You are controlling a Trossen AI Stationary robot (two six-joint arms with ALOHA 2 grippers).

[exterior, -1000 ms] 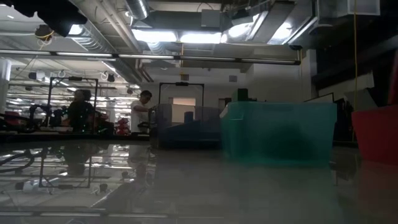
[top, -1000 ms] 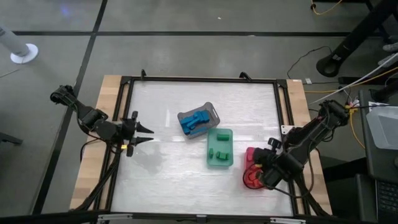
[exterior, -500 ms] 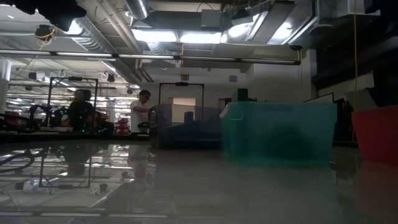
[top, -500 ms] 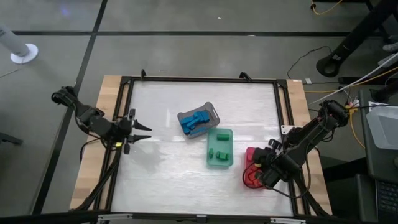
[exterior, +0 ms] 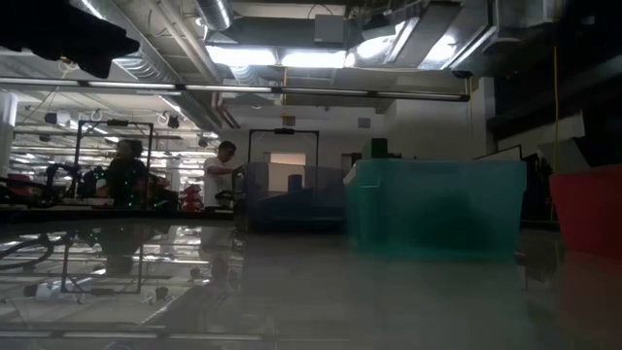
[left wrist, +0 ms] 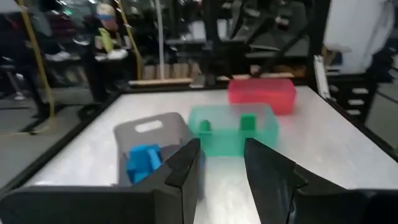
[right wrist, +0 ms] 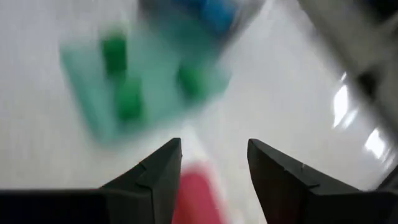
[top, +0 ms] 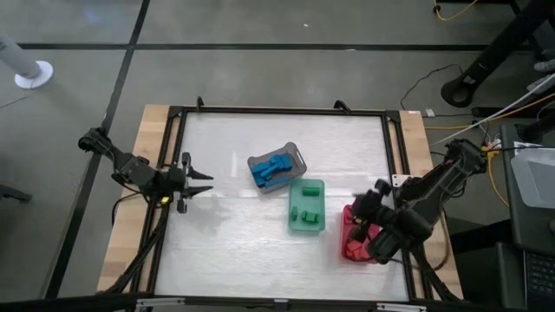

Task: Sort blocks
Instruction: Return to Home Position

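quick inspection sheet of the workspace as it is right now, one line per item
surface: white table top, no loose blocks seen
job's things: blue blocks in the grey basket; green blocks in the green tray; red tray partly under the right arm, red blocks inside
clutter: nothing seen
grippers: left gripper open at the table's left edge; right gripper open over the red tray
cables: black cable on the floor beyond the table
surroundings: person standing in the room behind

looking like a robotics lab, showing exposed ceiling ducts (exterior: pixel 170 34), strip lights (exterior: pixel 284 58), metal racks (exterior: pixel 80 156) and people (exterior: pixel 222 173) standing behind.
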